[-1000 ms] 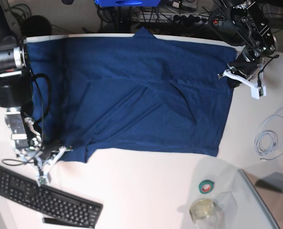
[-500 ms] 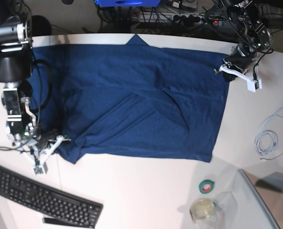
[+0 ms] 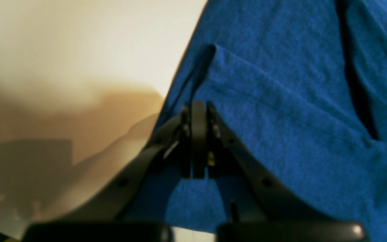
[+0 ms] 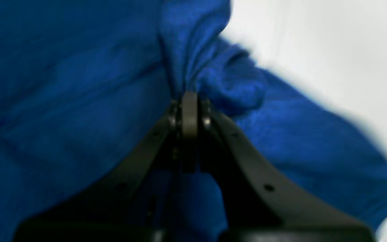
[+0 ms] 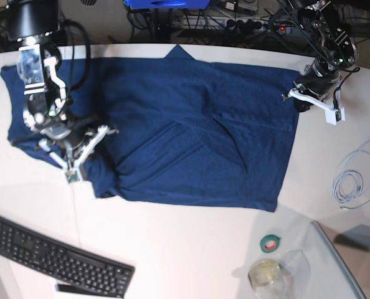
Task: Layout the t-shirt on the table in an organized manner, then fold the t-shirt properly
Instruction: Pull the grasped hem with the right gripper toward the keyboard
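The navy t-shirt (image 5: 191, 131) lies spread over the white table (image 5: 185, 249), with creases across its middle. In the base view my right gripper (image 5: 106, 132) is at the left, over the shirt, shut on a bunched fold of it; the lower-left part of the cloth is pulled up and inward. The right wrist view shows that gripper (image 4: 189, 95) pinching gathered t-shirt fabric (image 4: 79, 101). My left gripper (image 5: 289, 96) is at the shirt's far right corner, shut on the edge. In the left wrist view the gripper (image 3: 198, 104) clamps the t-shirt hem (image 3: 281, 101) beside bare table (image 3: 96, 50).
A black keyboard (image 5: 60, 261) lies at the front left. A green tape roll (image 5: 271, 243) and a clear cup (image 5: 266, 274) stand at the front right, beside a glass panel (image 5: 341, 261). A coiled white cable (image 5: 354, 177) lies at the right edge.
My right gripper has carried the shirt's lower-left corner up and to the right, over the cloth. The left gripper has stayed near the right corner, shifting only slightly.
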Robot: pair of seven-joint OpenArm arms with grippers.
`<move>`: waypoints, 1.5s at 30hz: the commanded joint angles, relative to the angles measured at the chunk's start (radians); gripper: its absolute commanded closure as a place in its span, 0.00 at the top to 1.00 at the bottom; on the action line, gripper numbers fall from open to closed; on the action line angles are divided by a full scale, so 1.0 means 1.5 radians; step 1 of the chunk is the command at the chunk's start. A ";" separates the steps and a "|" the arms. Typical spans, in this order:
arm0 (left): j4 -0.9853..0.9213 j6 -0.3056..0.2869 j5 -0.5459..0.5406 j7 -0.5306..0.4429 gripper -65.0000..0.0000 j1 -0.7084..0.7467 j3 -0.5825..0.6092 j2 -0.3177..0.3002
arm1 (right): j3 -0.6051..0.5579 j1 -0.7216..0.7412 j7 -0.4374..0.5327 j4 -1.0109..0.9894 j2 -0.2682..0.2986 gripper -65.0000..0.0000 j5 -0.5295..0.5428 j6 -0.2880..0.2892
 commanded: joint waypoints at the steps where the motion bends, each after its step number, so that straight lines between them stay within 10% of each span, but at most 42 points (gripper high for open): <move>1: 0.009 -0.002 -0.007 -0.011 0.00 -0.005 -0.001 -0.005 | 0.003 0.004 0.006 0.012 -0.003 0.00 0.002 0.000; 12: 0.004 -0.002 -0.007 -0.016 0.00 -0.010 0.038 -0.005 | 0.008 0.034 -0.099 0.138 -0.024 0.45 0.002 0.000; 30: -0.086 -0.001 -0.007 -0.078 0.00 -0.008 0.037 -0.005 | 0.004 0.306 -0.021 -0.348 -0.043 0.44 0.000 0.000; 36: -0.086 -0.001 -0.007 -0.078 0.00 -0.006 0.032 -0.009 | 0.004 0.306 0.004 -0.355 -0.039 0.03 0.000 -0.001; 45: -0.086 -0.001 -0.007 -0.078 0.00 -0.005 0.032 -0.009 | 0.009 0.293 0.008 -0.275 -0.026 0.01 -0.001 -0.004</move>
